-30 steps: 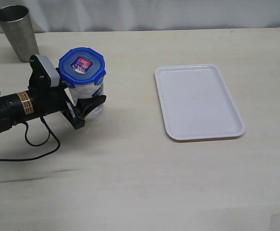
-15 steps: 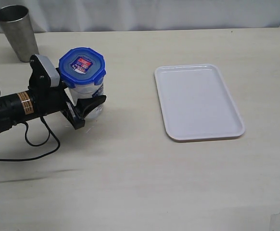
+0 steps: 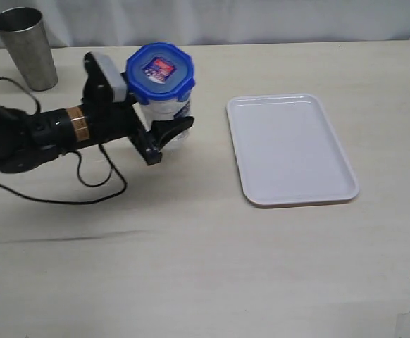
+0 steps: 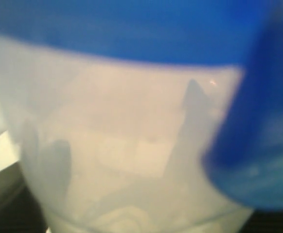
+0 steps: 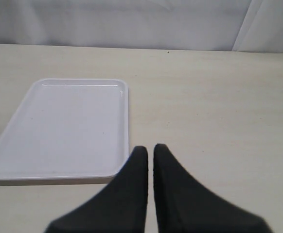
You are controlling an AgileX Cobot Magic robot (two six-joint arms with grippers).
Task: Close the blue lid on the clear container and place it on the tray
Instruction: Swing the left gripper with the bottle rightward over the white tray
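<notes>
Since the blue lid [image 3: 160, 72] sits on top of the clear container [image 3: 164, 113], closing reads as done and the transfer is in hand. Whether the flaps are latched cannot be told. The left gripper [image 3: 164, 123] clasps the container's lower body, jaws spread to its width. The container stands upright left of the tray [image 3: 289, 148], well apart from it. The right gripper [image 5: 150, 160], fingers pressed together and empty, waits off one edge of the tray. Next move: carry the container over the tray, keep it upright, lower it inside the rim, then release.
</notes>
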